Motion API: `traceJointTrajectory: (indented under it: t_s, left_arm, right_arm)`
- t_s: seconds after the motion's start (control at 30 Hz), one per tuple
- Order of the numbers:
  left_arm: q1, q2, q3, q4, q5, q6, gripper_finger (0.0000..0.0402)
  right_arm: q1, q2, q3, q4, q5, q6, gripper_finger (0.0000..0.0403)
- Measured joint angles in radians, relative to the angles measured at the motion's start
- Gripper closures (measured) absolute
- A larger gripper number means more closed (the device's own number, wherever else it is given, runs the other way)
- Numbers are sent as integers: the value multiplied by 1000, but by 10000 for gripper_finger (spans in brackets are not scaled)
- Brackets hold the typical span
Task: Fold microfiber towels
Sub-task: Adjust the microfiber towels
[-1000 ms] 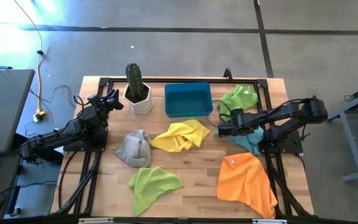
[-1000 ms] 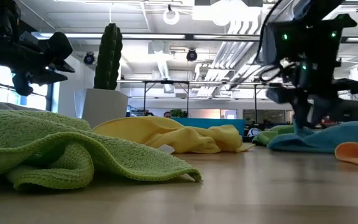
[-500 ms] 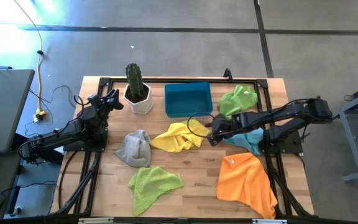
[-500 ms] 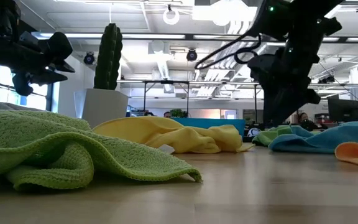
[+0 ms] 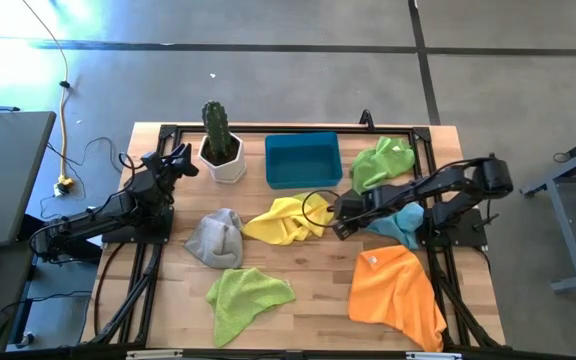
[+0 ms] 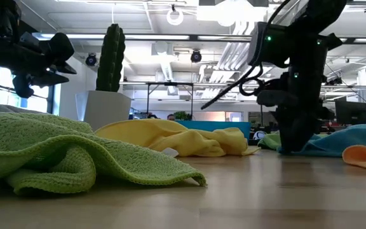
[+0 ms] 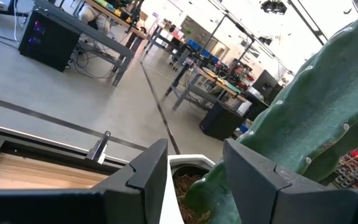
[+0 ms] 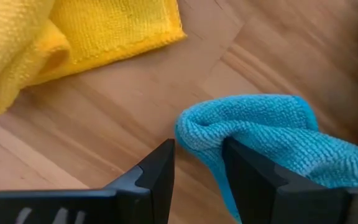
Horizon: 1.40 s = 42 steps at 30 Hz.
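Note:
Several microfiber towels lie crumpled on the wooden table: yellow (image 5: 290, 218) in the middle, grey (image 5: 215, 238) to its left, lime green (image 5: 246, 297) at the front, another lime green (image 5: 383, 160) at the back right, light blue (image 5: 405, 224) on the right and orange (image 5: 396, 292) at the front right. My right gripper (image 5: 339, 220) points down, open, between the yellow towel and the light blue one. Its fingers (image 8: 157, 168) stand on either side of the light blue towel's rounded left tip (image 8: 194, 134), and I see no touch. My left gripper (image 5: 180, 160) waits open and level by the cactus (image 7: 316, 118).
A blue plastic bin (image 5: 302, 160) stands at the back middle, and a potted cactus (image 5: 219, 140) in a white pot stands left of it. Black frame rails run along both sides of the table. Bare wood shows in front of the yellow towel and between the front lime green and orange towels.
My right gripper has gone toward the table's left edge and down, from over the light blue towel to its left tip. It has tipped from slanting to pointing nearly straight down and has rolled about its own line. The other towels have kept their places.

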Motion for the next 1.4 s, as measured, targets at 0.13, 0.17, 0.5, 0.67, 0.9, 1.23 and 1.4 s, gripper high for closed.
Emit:
traceJointTrajectory:
  t_s: [0.13,0.17,0.5,0.67,0.9,1.23,1.4]
  left_arm:
    - [0,0,0,0,0,0,254]
    - [0,0,0,0,0,0,254]
    - [0,0,0,0,0,0,254]
    - [0,0,0,0,0,0,254]
    - [0,0,0,0,0,0,254]
    - [0,0,0,0,0,0,254]
    - [0,0,0,0,0,0,254]
  right_arm:
    - [1,16,1,-29,35,58,270]
    - [1,16,1,-43,63,78,270]
    - [-7,15,-1,-226,174,132,269]
    - [-33,15,-2,-285,187,139,269]
    - [-74,19,-9,-416,259,181,270]
    - [-83,-14,36,-410,241,176,270]
    - [-67,-70,98,-413,245,156,270]
